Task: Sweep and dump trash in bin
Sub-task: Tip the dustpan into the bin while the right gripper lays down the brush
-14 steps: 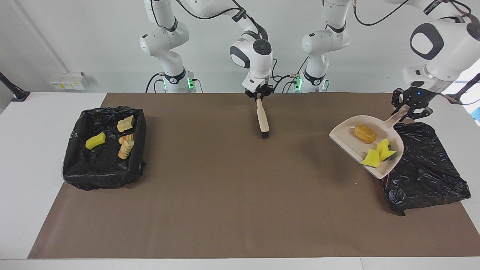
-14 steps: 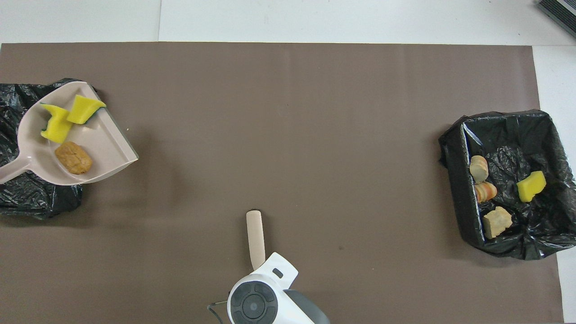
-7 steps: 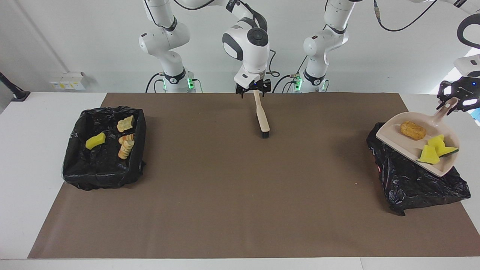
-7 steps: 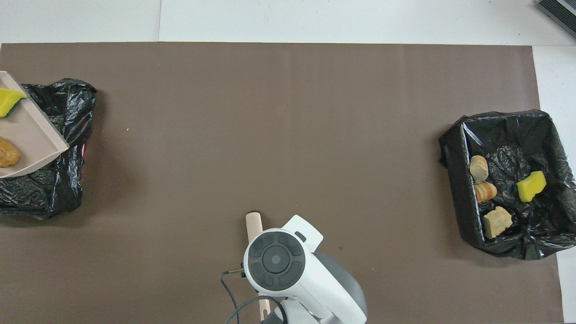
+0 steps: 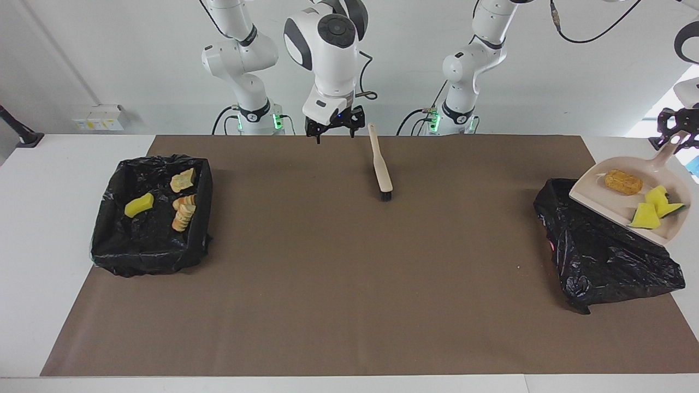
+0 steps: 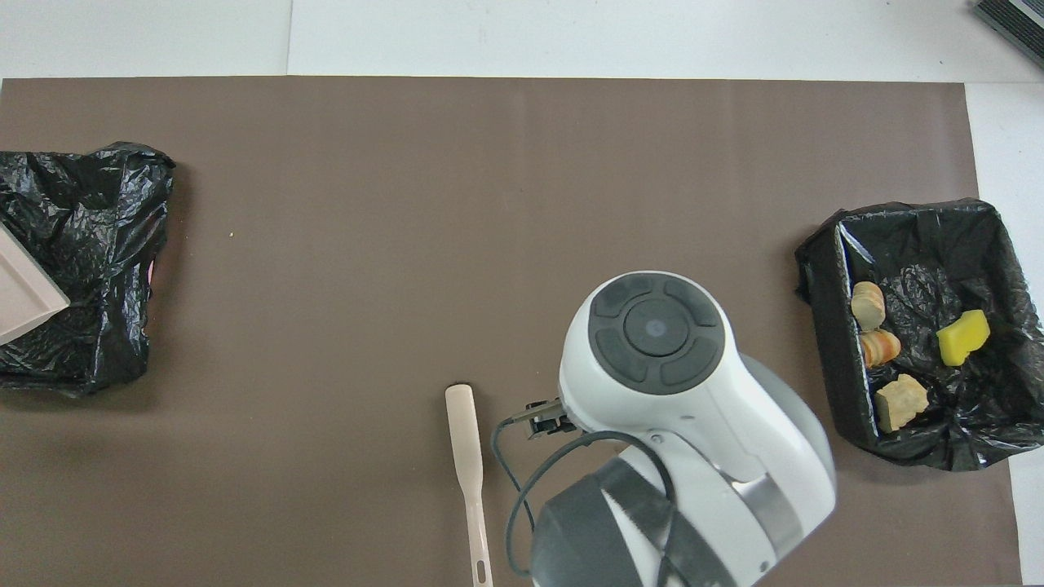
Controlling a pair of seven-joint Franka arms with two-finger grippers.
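Observation:
My left gripper (image 5: pixel 677 136) is shut on the handle of the beige dustpan (image 5: pixel 603 197). It holds the pan tilted in the air over the black-bagged bin (image 5: pixel 600 256) at the left arm's end. Trash lies in the pan: a brown lump (image 5: pixel 623 182) and yellow sponge pieces (image 5: pixel 652 210). From overhead only the pan's corner (image 6: pixel 24 289) shows over that bin (image 6: pixel 90 244). The brush (image 5: pixel 380 164) lies flat on the mat near the robots. My right gripper (image 5: pixel 335 134) hangs open beside its handle, apart from it and holding nothing.
A second black-lined bin (image 5: pixel 109 245) sits at the right arm's end, holding a yellow sponge (image 5: pixel 138 204) and tan chunks (image 5: pixel 183 180). The brown mat (image 5: pixel 349 284) covers the table. Overhead, the right arm's body hides its gripper beside the brush (image 6: pixel 466 456).
The right gripper opened, let go of the brush and rose away toward the right arm's end. The left gripper carried the loaded dustpan sideways over the bin at its end.

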